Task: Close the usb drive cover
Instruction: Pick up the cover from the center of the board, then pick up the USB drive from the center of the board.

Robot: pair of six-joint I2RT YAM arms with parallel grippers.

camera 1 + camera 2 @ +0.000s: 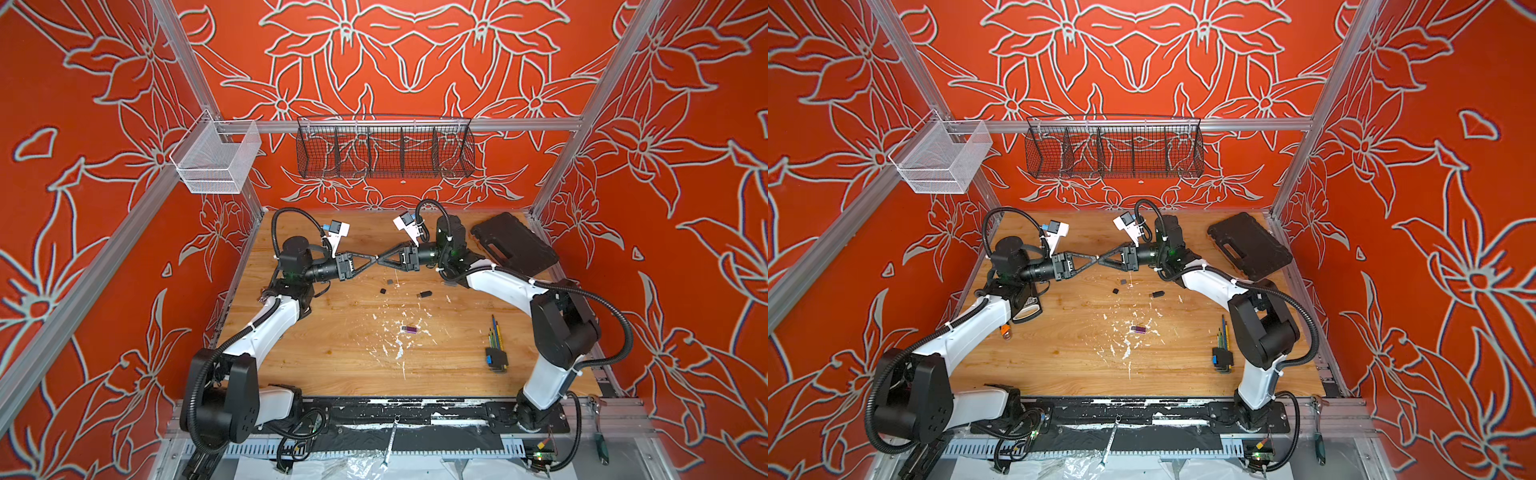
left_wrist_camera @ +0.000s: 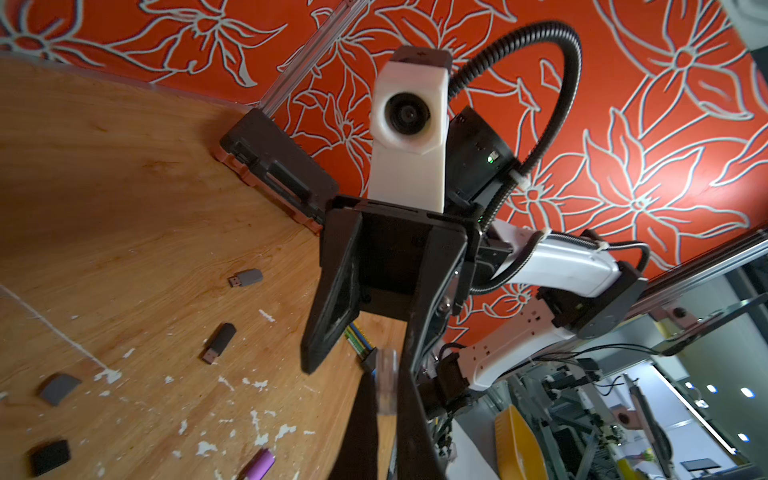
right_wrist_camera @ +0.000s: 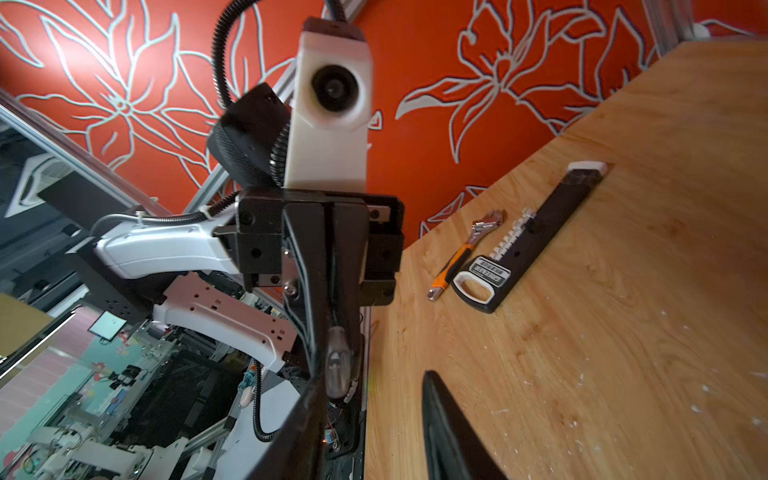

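Left hand (image 1: pixel 372 262): clenched on a translucent, round-ended plastic usb drive (image 3: pixel 338 360). The drive is held clear of the grained wooden surface (image 1: pixel 332 353), well apart from the black moulded tool case (image 1: pixel 515 245), on its left-arm side. The drive's long axis runs along the left hand's fingers, free end toward the right hand (image 1: pixel 384 261). Right hand: released, black fingers spread either side of that end; contact cannot be told.

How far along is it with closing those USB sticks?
Nothing clearly finished. In hand: the left gripper is shut on a clear stick, right gripper open facing it; closed or not is too blurred. Remaining: grey stick and black stick on the table, both uncovered.
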